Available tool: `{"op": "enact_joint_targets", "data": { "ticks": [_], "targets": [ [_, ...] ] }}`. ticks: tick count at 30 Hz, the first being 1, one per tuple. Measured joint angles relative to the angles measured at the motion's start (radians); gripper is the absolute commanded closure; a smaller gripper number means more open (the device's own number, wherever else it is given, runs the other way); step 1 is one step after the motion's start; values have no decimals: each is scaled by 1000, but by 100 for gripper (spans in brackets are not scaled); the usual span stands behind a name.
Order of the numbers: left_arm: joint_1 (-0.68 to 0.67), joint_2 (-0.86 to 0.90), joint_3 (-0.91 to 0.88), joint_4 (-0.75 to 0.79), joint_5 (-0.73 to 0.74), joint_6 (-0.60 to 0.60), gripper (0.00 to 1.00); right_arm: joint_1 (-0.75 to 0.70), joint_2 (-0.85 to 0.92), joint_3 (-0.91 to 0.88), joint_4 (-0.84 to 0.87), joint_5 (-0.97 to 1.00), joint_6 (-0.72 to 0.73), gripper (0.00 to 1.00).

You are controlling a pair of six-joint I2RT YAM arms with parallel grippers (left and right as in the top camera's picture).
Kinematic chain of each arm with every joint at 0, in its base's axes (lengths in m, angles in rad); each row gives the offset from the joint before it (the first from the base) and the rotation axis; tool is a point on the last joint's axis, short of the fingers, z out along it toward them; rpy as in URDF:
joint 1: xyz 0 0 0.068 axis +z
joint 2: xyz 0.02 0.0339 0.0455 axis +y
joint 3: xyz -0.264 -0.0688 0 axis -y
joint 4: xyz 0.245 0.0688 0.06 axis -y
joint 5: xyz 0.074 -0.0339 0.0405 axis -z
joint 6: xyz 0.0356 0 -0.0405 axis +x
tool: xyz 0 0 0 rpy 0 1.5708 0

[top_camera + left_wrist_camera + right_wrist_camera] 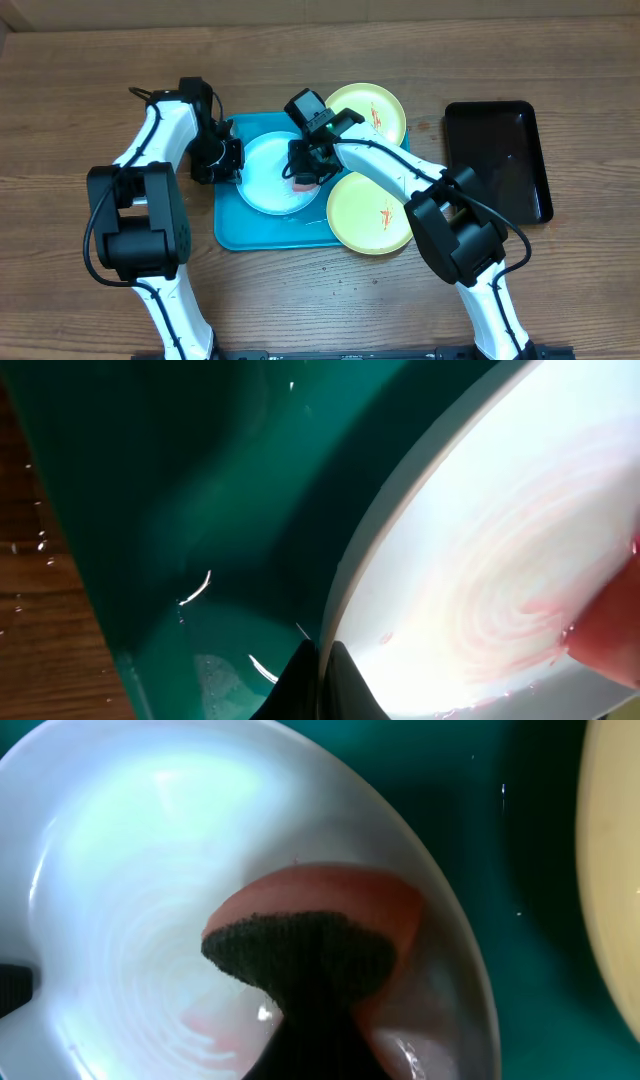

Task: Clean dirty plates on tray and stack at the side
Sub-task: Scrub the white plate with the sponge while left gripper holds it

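Pale blue-white plate (262, 178) lies mid-tray (228, 228), its left rim pinched by the left gripper (234, 160). The right gripper (305, 172) clamps a pink sponge (303, 184) against it. Two lime plates (372, 110) (372, 212) overlap the tray's right edge.

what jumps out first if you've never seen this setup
The pale plate in the middle of the turquoise tray draws the eye: the left gripper pinches its left rim while the right gripper presses a pink sponge onto it. Two lime-green plates with orange smears lie at the tray's right edge, with a black tray beyond.
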Motion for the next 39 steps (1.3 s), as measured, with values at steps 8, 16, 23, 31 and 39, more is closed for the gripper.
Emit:
{"op": "enact_joint_targets", "data": {
  "ticks": [8,16,23,31,39],
  "targets": [
    [13,5,0,35,67,20,96,12,0,2,-14,-50,-103,96],
    [13,11,0,37,114,26,96,97,2,2,-24,-165,-192,96],
    [23,13,0,30,125,27,96,124,2,3,-34,-89,-218,96],
    [74,14,0,-6,134,34,96,32,2,4,28,57,-223,96],
    [77,14,0,-26,130,53,96,-29,3,4,122,116,-224,96]
  ]
}}
